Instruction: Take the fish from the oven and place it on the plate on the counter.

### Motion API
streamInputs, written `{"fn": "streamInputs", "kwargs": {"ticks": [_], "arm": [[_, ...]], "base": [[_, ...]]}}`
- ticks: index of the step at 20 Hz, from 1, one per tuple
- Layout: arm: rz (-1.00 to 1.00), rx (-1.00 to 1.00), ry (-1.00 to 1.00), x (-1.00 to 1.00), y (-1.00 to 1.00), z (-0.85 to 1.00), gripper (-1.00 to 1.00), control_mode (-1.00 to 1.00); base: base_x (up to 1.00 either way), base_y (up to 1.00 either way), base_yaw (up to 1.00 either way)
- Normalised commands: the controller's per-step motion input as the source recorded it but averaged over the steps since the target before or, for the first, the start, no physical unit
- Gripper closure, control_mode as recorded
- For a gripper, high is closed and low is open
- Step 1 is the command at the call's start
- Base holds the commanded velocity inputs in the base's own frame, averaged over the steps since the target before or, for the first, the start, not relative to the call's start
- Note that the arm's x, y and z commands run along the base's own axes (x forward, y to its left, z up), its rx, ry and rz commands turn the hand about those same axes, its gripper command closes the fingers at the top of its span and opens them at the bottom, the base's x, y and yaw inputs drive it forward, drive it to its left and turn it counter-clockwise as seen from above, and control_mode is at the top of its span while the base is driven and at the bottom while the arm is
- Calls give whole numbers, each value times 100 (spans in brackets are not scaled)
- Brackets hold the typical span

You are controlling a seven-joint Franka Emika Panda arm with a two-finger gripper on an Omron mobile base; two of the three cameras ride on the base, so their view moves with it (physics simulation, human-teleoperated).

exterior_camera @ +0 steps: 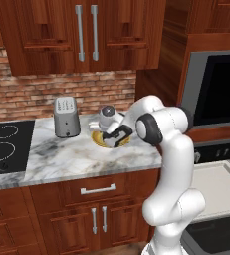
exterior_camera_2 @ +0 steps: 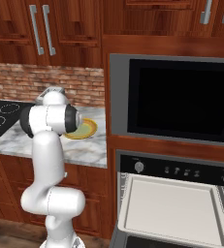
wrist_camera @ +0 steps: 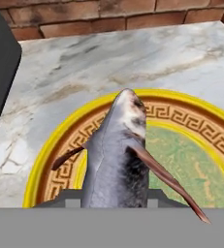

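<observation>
Left base view: gripper (exterior_camera: 112, 138) at frame centre over the plate (exterior_camera: 99, 141) on the counter (exterior_camera: 71, 157), toaster (exterior_camera: 66, 117) near at left, bare marble toward the front edge. Right base view: oven (exterior_camera_2: 174, 203) door down at lower right. Hand view: fish (wrist_camera: 118, 155) clamped between the fingers, above the plate.

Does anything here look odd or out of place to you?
Yes: the oven door hangs open with nobody at it, and a fish is held in the tool above the plate rather than lying flat on it.
</observation>
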Motion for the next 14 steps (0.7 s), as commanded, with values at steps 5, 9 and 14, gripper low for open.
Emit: {"fn": "streamInputs", "kwargs": {"ticks": [5,9,14], "arm": [[0,0,2,49,-4,-8,100,-100],[0,-1,0,19,-7,-28,100,-100],[0,-2,1,0,-6,-44,100,-100]], "base": [[0,0,0],[0,0,0],[0,0,0]]}}
